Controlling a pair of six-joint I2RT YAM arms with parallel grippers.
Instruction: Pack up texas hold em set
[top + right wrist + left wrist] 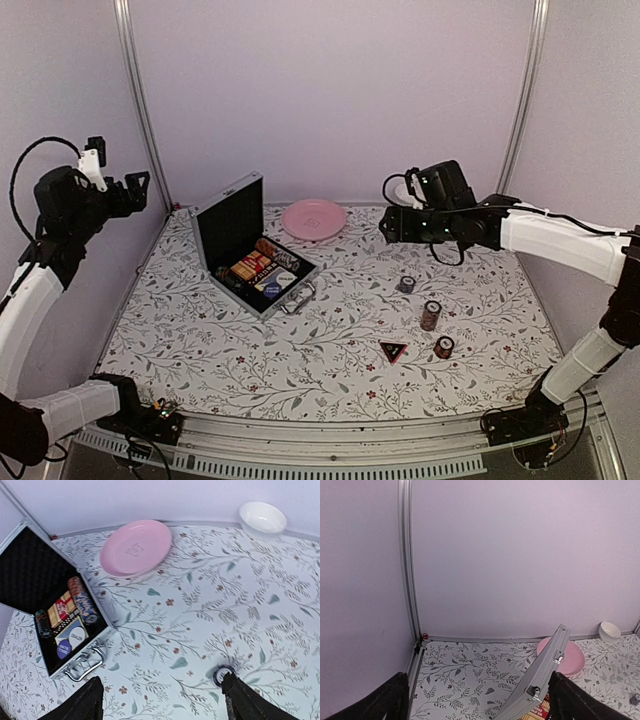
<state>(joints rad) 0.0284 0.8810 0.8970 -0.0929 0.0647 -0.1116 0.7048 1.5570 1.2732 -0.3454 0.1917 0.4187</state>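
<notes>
Now collecting strays: right tool point(162, 702), wide and empty, must drop onto the dark chip stack point(223, 674) just ahead-right.

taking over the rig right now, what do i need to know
Left gripper: open, empty, raised at the left side.
Right gripper: open, empty, hovering over the far right of the table.
Case: lid up, chips and cards inside.
Loose on the table: dark chip stack, tall chip stack, near chip stack, triangle.
To do: put those four in, then shut the lid.
</notes>
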